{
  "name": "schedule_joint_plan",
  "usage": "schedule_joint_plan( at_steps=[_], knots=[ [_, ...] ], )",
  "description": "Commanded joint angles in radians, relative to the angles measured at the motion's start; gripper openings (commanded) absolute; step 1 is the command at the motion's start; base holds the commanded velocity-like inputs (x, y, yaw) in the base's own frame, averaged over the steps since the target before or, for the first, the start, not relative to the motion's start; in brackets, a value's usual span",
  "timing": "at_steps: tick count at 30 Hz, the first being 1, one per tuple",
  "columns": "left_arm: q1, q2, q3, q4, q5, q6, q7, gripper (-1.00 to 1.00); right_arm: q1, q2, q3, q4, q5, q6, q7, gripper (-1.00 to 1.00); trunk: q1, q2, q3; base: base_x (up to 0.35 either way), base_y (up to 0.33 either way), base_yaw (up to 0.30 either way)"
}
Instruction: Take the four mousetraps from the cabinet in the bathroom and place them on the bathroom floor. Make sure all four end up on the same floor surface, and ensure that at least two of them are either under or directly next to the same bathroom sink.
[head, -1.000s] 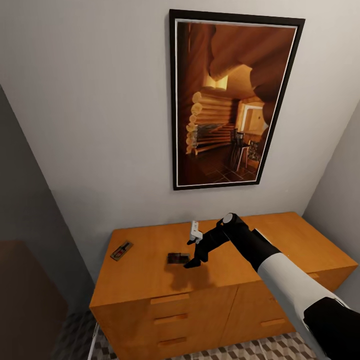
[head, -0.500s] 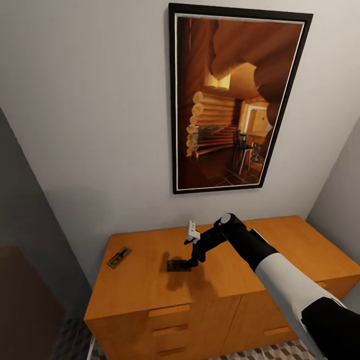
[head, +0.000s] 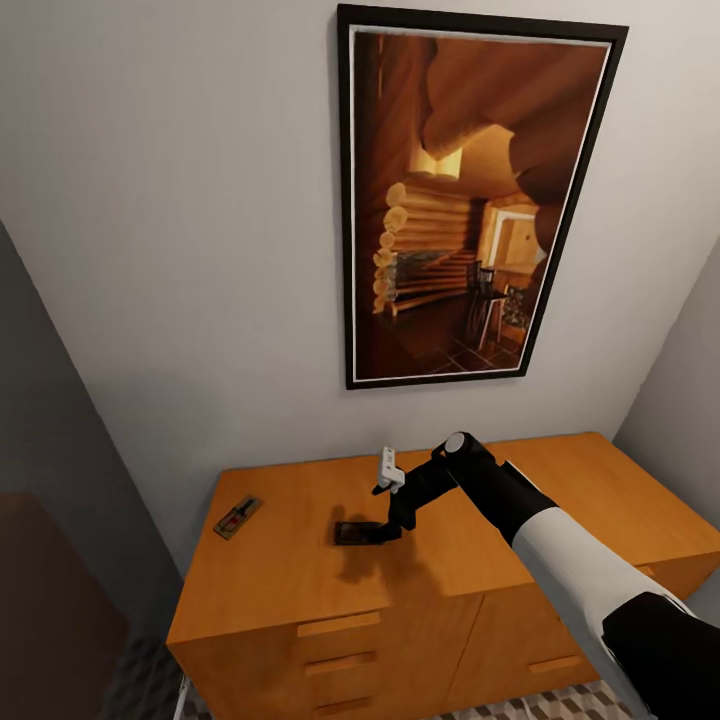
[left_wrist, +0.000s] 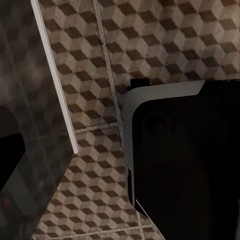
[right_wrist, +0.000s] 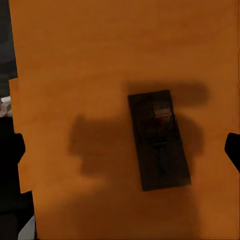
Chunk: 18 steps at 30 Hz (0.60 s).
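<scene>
Two mousetraps lie on top of the orange-brown cabinet (head: 300, 560). One mousetrap (head: 238, 517) rests near the cabinet's left end, tan with a red spot. The other mousetrap (head: 355, 532) lies in shadow near the middle. My right gripper (head: 385, 530) hangs just above it and a little to its right, pointing down. In the right wrist view this trap (right_wrist: 159, 140) sits between the spread fingers (right_wrist: 12, 150), which stand apart from it; the right gripper (right_wrist: 122, 150) is open. My left gripper (left_wrist: 120, 160) hangs over the cube-patterned bathroom floor (left_wrist: 100, 60), one dark finger (left_wrist: 10, 160) at the edge, nothing held.
A large framed picture (head: 470, 200) of a log interior hangs on the grey wall above the cabinet. A dark panel (head: 50, 500) stands at the cabinet's left. The cabinet's drawer handles (head: 338, 623) face me. Part of my own black and white body (left_wrist: 185, 160) shows over the floor.
The camera has tilted, shifting the whole picture a little. My right gripper stays over the middle mousetrap and has dipped slightly toward the cabinet's top. The traps have not moved.
</scene>
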Motion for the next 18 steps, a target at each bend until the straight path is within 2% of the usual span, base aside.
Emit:
schedule_joint_plan(
  at_steps=[1,18],
  knots=[
    [0.0,0.0,0.0,0.0,0.0,0.0,0.0,1.0,0.0,0.0,0.0,0.002,0.0,0.0,0.0,1.0,0.0,0.0,0.0,0.117,0.0,0.0],
    [0.0,0.002,0.0,0.0,0.0,0.0,0.0,1.0,0.0,-0.005,0.0,0.008,0.0,-0.001,0.0,1.0,0.0,0.0,0.0,0.019,0.0,0.0]
  ],
)
